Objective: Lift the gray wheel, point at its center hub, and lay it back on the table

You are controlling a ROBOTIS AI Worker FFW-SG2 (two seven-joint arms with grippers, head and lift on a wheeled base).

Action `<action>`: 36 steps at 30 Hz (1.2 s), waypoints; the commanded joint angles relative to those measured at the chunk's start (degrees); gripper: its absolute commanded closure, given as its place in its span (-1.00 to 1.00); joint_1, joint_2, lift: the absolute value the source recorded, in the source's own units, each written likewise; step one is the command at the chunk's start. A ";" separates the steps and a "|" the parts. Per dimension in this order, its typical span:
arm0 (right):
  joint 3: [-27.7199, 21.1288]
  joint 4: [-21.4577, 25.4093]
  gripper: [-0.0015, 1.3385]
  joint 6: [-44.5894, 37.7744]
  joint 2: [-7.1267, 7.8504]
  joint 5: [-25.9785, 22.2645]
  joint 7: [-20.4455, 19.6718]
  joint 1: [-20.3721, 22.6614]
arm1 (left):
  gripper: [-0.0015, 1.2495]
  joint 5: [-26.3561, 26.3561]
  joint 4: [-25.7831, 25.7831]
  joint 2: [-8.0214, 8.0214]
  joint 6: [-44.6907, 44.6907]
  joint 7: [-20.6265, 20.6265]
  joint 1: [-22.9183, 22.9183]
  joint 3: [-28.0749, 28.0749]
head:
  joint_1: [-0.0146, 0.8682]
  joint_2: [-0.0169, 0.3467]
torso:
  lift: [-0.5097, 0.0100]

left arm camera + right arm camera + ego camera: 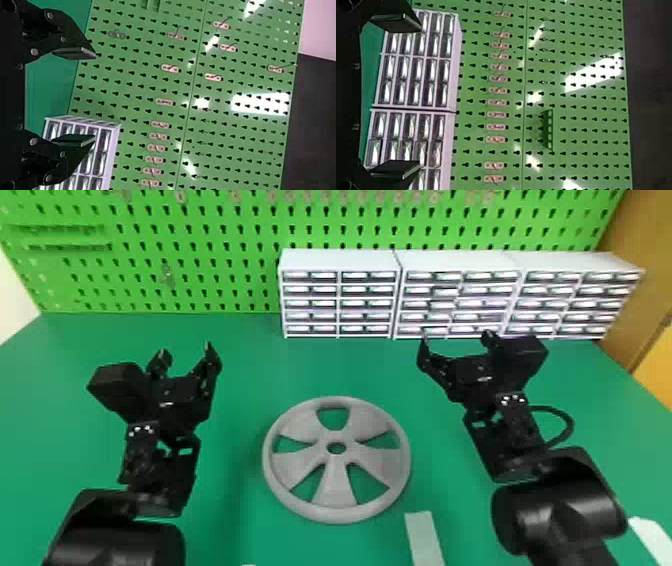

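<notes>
The gray wheel point(338, 490) lies flat on the green table point(240, 355), its center hub point(336, 436) facing up. To the wheel's left and farther back, my left gripper point(185, 352) is held open with nothing between its fingers. My right gripper point(456, 337) is on the wheel's other side, also open and clear of it. In the left wrist view the left gripper point(95, 97) has its two fingers wide apart. Likewise, the right gripper point(420, 95) in the right wrist view has a wide gap between its fingers.
White drawer cabinets point(340, 260) stand along the table's back, behind the right gripper. A green pegboard point(225, 255) rises behind the table. One pale strip point(424, 537) lies just in front of the wheel to the right, another point(652, 535) near the right edge.
</notes>
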State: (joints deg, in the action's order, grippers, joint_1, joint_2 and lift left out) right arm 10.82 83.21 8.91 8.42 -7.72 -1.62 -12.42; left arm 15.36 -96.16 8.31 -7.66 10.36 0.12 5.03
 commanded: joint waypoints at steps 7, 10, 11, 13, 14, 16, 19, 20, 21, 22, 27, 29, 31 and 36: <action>1.14 -1.56 -0.85 -1.17 1.07 -2.39 0.04 -6.74 | -0.19 -3.67 5.28 -3.57 -1.21 -6.75 -6.80 -5.21 | 0.60 -0.64 | 0.59; 2.37 -1.65 -0.85 -0.29 1.95 -2.92 -0.05 -10.51 | -0.19 -6.04 5.72 -4.10 -1.30 -8.07 -10.32 -6.53 | 0.60 -0.64 | 0.59; 2.63 -1.65 -0.85 0.23 2.12 -3.00 0.04 -11.92 | -0.19 -7.01 5.72 -4.18 -1.39 -8.16 -11.72 -6.88 | 0.60 -0.64 | 0.59; 2.98 -1.74 -0.85 0.94 2.47 -3.18 -0.05 -14.29 | -0.19 -8.06 5.81 -4.18 -1.39 -8.51 -13.83 -7.49 | 0.60 -0.64 | 0.59; 3.07 -1.74 -0.85 1.11 2.65 -3.44 -0.05 -15.70 | -0.19 -8.59 5.98 -4.18 -1.39 -9.04 -15.33 -8.02 | 0.60 -0.64 | 0.59; 3.25 -1.74 -0.85 1.46 2.91 -4.23 -0.05 -17.99 | -0.19 -9.03 5.98 -4.18 -1.57 -10.27 -17.44 -8.99 | 0.60 -0.64 | 0.59; 3.25 -1.74 -0.85 2.26 3.18 -4.41 -0.05 -21.94 | -0.19 -9.91 5.98 -3.57 -2.53 -11.41 -20.87 -9.34 | 0.60 -0.64 | 0.59; 3.25 -1.65 -0.85 2.43 3.27 -4.94 -0.05 -23.00 | -0.19 -9.73 5.98 -2.87 -2.97 -11.41 -22.18 -9.08 | 0.60 -0.64 | 0.59; 3.25 -1.65 -0.85 2.78 3.27 -5.11 -0.05 -24.23 | -0.19 -9.64 5.98 -2.51 -3.32 -11.41 -23.33 -8.81 | 0.60 -0.64 | 0.59; 3.25 -1.65 -0.85 3.05 3.27 -5.29 -0.05 -25.28 | -0.19 -9.82 5.98 -2.25 -3.67 -11.41 -24.47 -8.72 | 0.60 -0.64 | 0.59; 2.89 0.11 -0.86 3.93 3.62 -5.20 -0.40 -31.78 | -0.19 -10.52 5.90 -0.32 -5.34 -11.41 -31.06 -6.97 | 0.60 -0.64 | 0.59; 2.81 1.69 -0.86 4.01 3.88 -4.15 -0.92 -34.33 | -0.19 -10.61 5.63 0.56 -5.78 -11.32 -33.87 -6.18 | 0.60 -0.64 | 0.59; 2.81 3.01 -0.86 4.01 4.06 -2.92 -1.36 -36.35 | -0.19 -10.61 5.28 1.27 -5.87 -11.06 -36.25 -5.56 | 0.60 -0.64 | 0.59; 2.89 5.12 -0.86 4.01 4.67 -3.00 -2.24 -42.24 | -0.19 -10.96 4.93 2.76 -5.87 -9.74 -43.54 -4.15 | 0.60 -0.64 | 0.59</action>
State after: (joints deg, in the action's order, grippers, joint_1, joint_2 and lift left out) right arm 13.66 86.75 12.92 12.59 -10.61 -3.64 -50.11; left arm 4.60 -90.99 9.98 -13.49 -0.02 -37.62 -0.19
